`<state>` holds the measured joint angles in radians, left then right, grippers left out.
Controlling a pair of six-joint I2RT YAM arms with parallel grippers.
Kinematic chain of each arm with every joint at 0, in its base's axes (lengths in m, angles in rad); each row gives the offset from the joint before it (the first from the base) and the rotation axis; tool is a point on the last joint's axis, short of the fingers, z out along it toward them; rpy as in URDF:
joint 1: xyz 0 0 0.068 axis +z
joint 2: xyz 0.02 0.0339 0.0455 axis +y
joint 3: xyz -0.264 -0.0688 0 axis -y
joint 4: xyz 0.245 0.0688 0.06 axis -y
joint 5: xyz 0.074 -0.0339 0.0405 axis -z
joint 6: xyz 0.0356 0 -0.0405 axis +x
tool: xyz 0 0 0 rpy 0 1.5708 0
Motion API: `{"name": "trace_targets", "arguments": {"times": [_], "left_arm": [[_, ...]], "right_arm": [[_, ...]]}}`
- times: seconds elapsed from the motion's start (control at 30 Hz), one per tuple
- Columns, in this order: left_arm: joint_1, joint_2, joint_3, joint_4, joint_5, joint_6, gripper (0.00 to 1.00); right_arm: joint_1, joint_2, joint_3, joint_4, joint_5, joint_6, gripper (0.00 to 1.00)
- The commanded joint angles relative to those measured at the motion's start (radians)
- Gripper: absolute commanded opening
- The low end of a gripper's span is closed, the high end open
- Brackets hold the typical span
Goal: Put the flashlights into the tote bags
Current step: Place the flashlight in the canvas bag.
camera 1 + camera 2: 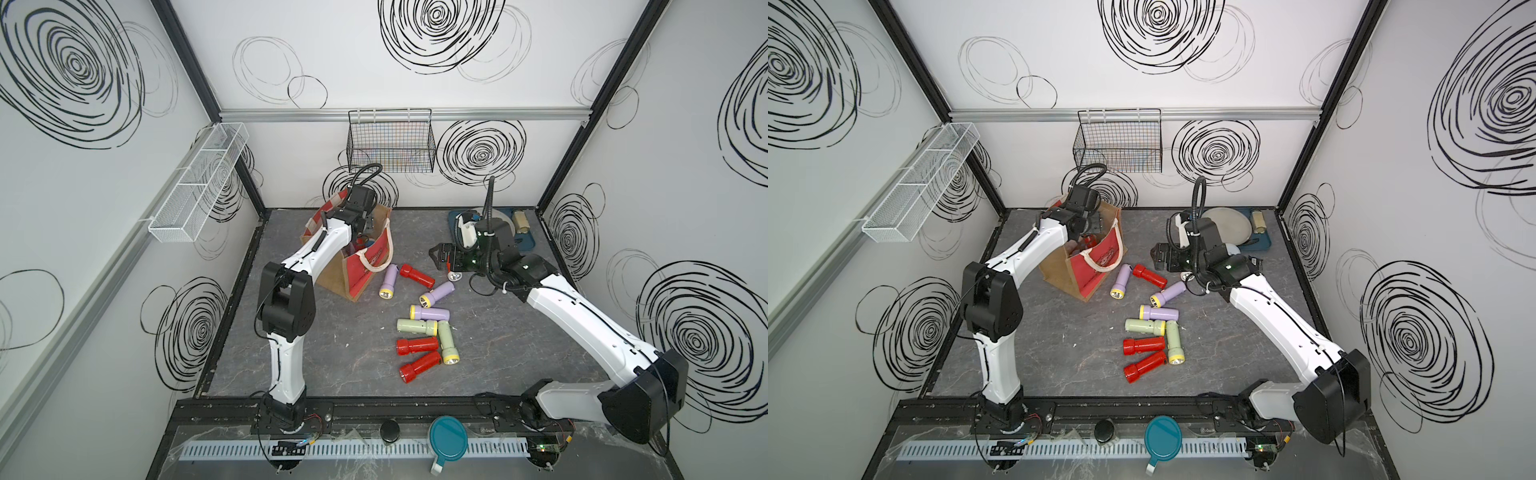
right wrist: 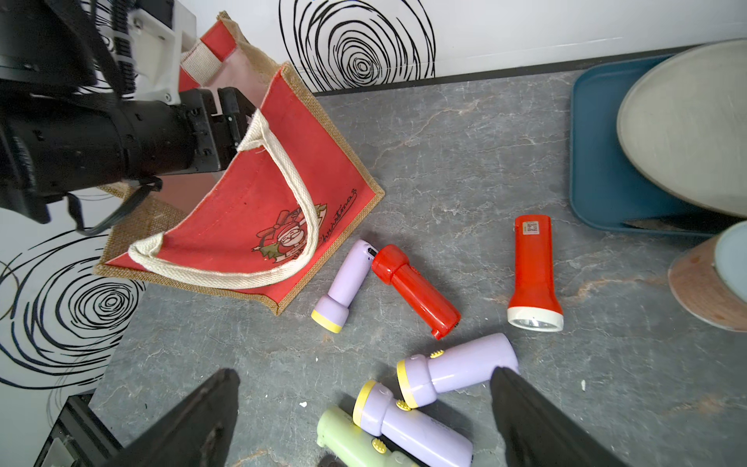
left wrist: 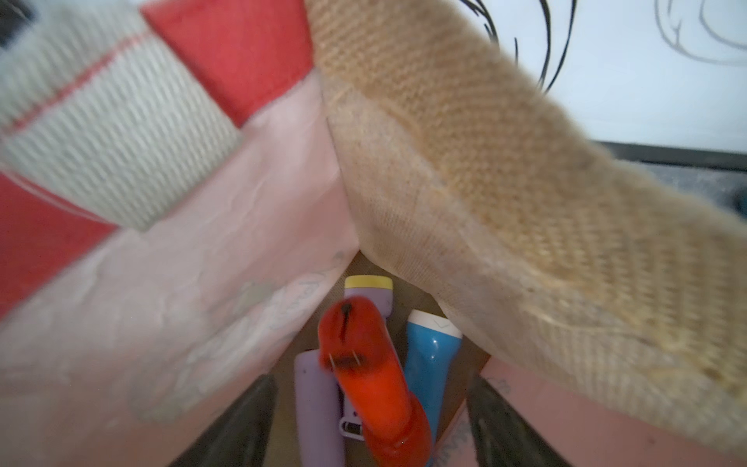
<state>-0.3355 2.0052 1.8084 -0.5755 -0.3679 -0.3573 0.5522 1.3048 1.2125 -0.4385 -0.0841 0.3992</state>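
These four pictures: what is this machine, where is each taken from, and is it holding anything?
Two robot arms with two-fingered grippers stand at a grey table. Two pictures look down from overhead; the other two come from cameras on the arms' wrists. Loose flashlights lie beside a tote bag. The left gripper is inside the bag, open, a blurred red flashlight between its jaws, apparently released. A blue flashlight and lilac flashlights lie inside. The right gripper hovers open, empty.
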Motion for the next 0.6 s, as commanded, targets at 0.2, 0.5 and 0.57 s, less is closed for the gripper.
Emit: {"name": "trace_targets", "arguments": {"times": [0.2, 0.5, 0.57], "left_arm": [[-0.025, -0.193, -0.018, -0.032, -0.038, 0.029, 0.99], [-0.110, -0.398, -0.118, -0.063, -0.001, 0.055, 0.99], [-0.137, -0.444, -0.150, -0.055, 0.026, 0.058, 0.99]], "right_arm": [[-0.062, 0.016, 0.053, -0.108, 0.080, 0.016, 1.00], [-0.203, 0.205, 0.125, -0.174, 0.053, -0.013, 1.00], [-0.216, 0.268, 0.166, -0.178, 0.046, -0.042, 1.00]]}}
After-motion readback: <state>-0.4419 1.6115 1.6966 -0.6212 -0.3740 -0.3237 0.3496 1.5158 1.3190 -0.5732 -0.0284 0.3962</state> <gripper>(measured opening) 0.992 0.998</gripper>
